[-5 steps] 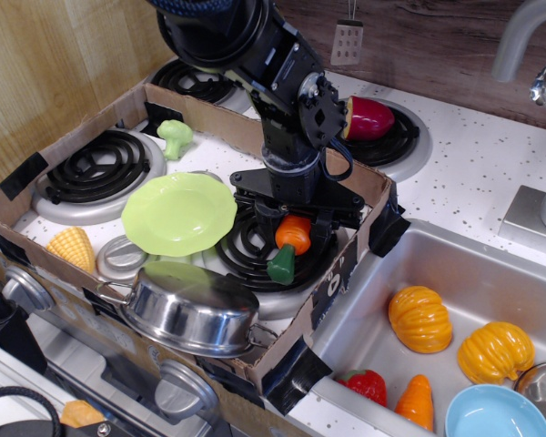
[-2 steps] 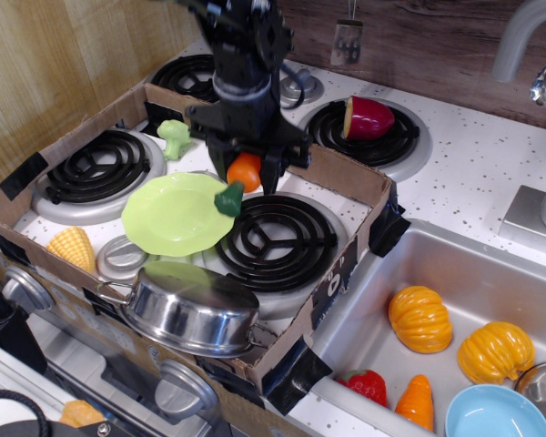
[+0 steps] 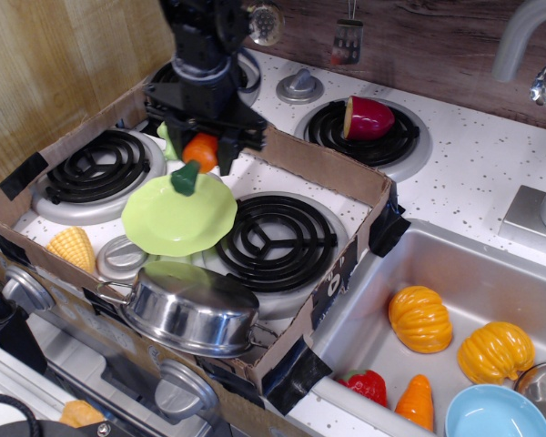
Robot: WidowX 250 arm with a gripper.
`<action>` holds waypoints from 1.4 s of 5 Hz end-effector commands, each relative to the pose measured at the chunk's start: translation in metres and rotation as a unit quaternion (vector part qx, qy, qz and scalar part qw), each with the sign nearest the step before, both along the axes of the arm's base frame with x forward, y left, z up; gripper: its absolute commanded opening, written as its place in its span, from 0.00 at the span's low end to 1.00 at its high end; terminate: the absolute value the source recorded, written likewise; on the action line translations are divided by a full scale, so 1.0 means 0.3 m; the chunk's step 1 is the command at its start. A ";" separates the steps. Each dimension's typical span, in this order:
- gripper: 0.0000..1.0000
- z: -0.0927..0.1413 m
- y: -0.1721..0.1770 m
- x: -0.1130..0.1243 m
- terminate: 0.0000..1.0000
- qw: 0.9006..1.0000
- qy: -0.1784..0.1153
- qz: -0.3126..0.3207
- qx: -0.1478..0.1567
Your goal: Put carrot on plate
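Carrot (image 3: 194, 160) is clamped in hand (image 3: 203, 151), upper left of frame, green end tilted down-left over plate (image 3: 178, 217) far rim.

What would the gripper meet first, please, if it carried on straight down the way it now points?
Most likely the plate. The gripper points downward, shut on the carrot, whose green tip hangs over the plate's far rim. Depth is unclear from one view, so it might land nearer the rim.

Carrot (image 3: 195, 160) above plate's (image 3: 168, 223) back edge, between jaws
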State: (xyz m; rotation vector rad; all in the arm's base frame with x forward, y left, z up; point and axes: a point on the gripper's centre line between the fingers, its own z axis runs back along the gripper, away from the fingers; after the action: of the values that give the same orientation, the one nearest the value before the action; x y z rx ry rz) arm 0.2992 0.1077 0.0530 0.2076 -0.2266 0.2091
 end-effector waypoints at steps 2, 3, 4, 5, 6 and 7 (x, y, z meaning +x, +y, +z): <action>0.00 0.047 0.069 -0.053 0.00 0.999 -0.022 0.012 0.036; 0.00 0.037 0.070 -0.078 0.00 0.999 -0.023 0.015 0.036; 0.00 0.025 0.065 -0.105 0.00 0.999 -0.025 0.019 0.026; 1.00 0.017 0.066 -0.104 0.00 0.999 -0.024 0.018 0.013; 1.00 0.017 0.070 -0.081 0.00 1.000 -0.021 0.014 0.007; 1.00 0.027 0.071 -0.070 0.00 1.000 -0.022 0.015 0.007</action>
State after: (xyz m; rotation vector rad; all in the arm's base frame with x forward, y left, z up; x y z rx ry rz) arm 0.2663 0.1258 0.0504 0.2088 -0.2308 0.2390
